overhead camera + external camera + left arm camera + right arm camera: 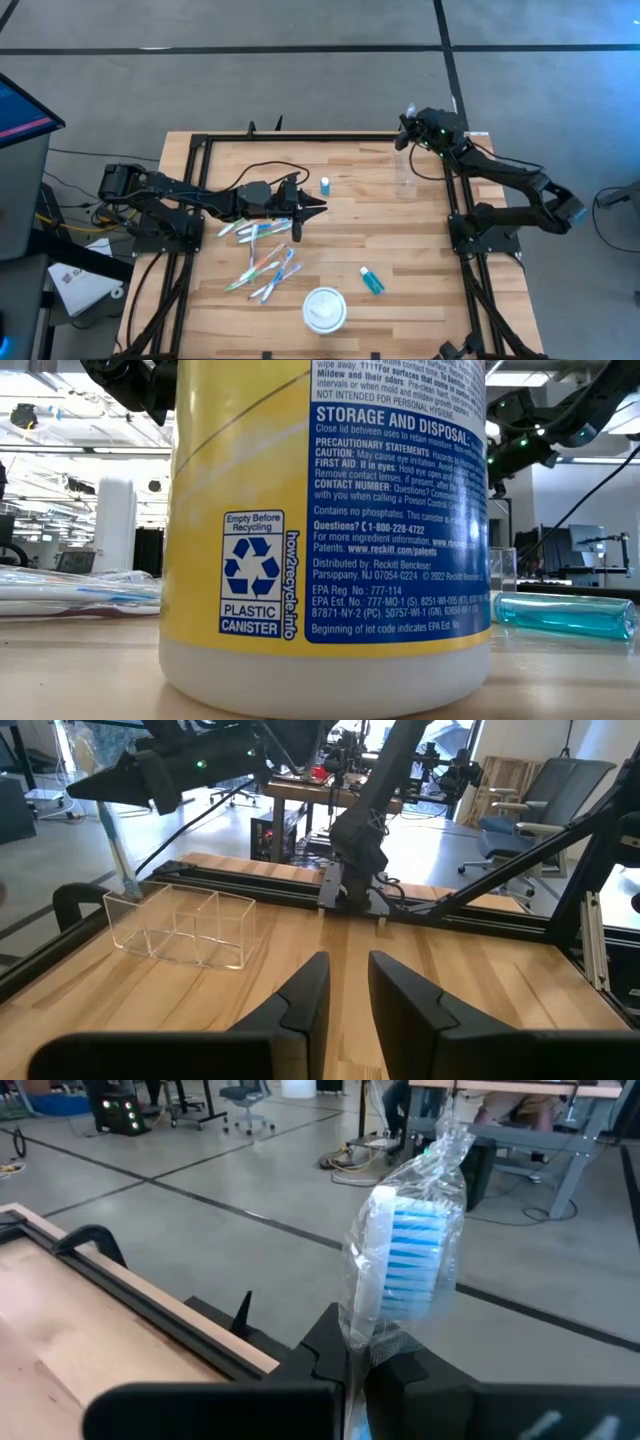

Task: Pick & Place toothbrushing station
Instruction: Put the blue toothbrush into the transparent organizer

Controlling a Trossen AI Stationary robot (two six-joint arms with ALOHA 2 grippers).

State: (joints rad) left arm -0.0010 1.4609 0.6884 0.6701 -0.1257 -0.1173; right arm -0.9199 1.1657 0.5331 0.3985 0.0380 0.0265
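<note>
The wooden table point(420, 260) holds everything. Its black frame point(300, 139) runs along the back edge and down both sides.

The left arm point(190, 198) lies low over the left side of the table and reaches toward the middle. The left gripper point(308, 210) is at the end of it, just past the pile of toothbrushes point(262, 255). Its two fingers point(300, 1005) are a little apart and hold nothing.

The right arm point(520, 190) bends back to the far right corner of the table. The right gripper point(408, 128) is there, clamped tight on a blue toothbrush point(410, 1260) still in its clear wrapper, with the bristles sticking up between the fingers.

A big yellow canister point(330, 530) stands close to the low camera and hides most of the table. From above it is the round white lid point(325, 308) near the front edge.

The clear box point(405, 185) stands near the right edge, toward the back, just below the right gripper. It has clear walls inside point(185, 925).

The toothbrushes lie loose in the left middle of the table, crossing each other.

One small tube point(325, 185) stands in the middle near the back. The other tube point(372, 281) lies flat nearer the front, right of the lid
</note>
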